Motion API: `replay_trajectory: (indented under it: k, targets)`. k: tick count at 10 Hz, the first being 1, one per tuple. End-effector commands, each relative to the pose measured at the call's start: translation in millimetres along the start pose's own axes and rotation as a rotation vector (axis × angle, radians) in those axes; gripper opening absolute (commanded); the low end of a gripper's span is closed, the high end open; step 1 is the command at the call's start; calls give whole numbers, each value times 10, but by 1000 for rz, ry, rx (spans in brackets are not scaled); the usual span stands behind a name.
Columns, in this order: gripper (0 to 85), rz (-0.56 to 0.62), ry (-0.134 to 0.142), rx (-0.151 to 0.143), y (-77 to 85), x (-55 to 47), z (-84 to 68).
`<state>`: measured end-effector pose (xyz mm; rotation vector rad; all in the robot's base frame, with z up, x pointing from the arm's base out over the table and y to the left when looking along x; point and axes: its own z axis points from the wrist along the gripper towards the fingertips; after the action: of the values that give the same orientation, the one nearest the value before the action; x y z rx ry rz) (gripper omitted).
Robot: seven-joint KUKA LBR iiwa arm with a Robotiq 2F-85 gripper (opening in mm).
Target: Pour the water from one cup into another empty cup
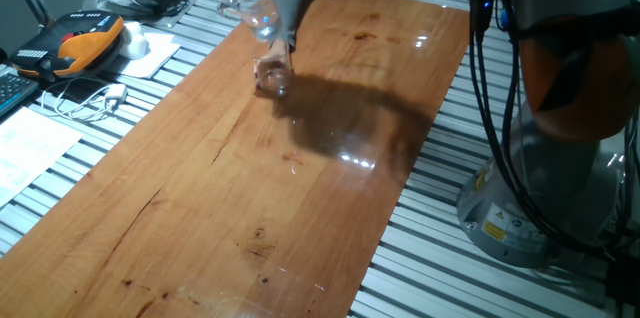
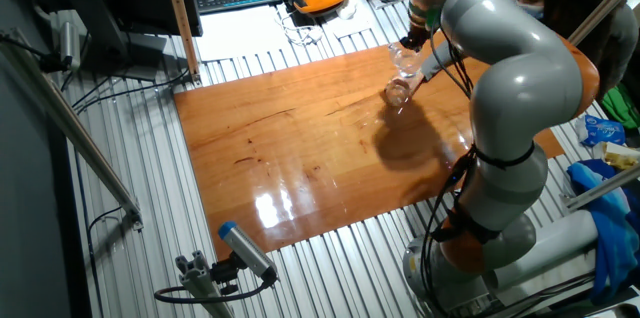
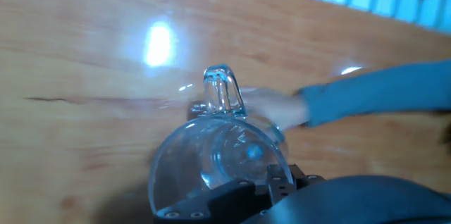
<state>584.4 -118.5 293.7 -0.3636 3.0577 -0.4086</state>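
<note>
1. Two glasses in play: the mug [image 1: 262,20], held about upright above the board, and the small tumbler [image 1: 273,75] held up in a person's hand above the wooden board [image 1: 300,208], directly under it, at about 6 o'clock from the mug in one fixed view.
2. Gripper [image 3: 278,182]: dark jaws clamp the mug's rim at the bottom of the hand view, so it is closed on the mug. Fingertips themselves mostly hidden by glass.
3. Mug handle [image 3: 222,94] points to 12 o'clock in the hand view; the mouth faces the camera. Water not clearly separable from glints, so amount left cannot be told.
4. A person's hand [image 3: 271,108] with a blue sleeve reaches in from 3 o'clock in the hand view, close to the handle and holding the tumbler.
5. The other fixed view: mug [image 2: 405,58] sits at roughly 12 o'clock of the tumbler [image 2: 398,93], its base close to the tumbler.
6. Judgement: no pouring is under way at this moment. To do it well, keep the mug's lip centred over the narrow tumbler mouth, add tilt slowly, avoid sideways drift, and hold the grip firm since glass rims slip.
7. Risk: stream overshooting the small tumbler onto the board, or knocking it with the mug.
</note>
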Motion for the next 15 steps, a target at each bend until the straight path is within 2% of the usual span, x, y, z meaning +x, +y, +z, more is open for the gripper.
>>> replay_trajectory:
  k: [1, 4, 5, 6, 8, 9, 10, 15]
  targets:
    - [0, -13, -12, 29, -144, 4, 68]
    - [0, -46, -44, 88, -119, -82, 127]
    - [0, -48, -49, 94, -113, -100, 138]
    - [0, -55, -58, 113, -114, -107, 148]
    - [0, -63, -73, 167, -124, -95, 148]
    - [0, -71, -83, 206, -127, -92, 154]
    - [0, -71, -91, 225, -130, -92, 161]
    - [0, -85, -117, 263, -143, -110, 251]
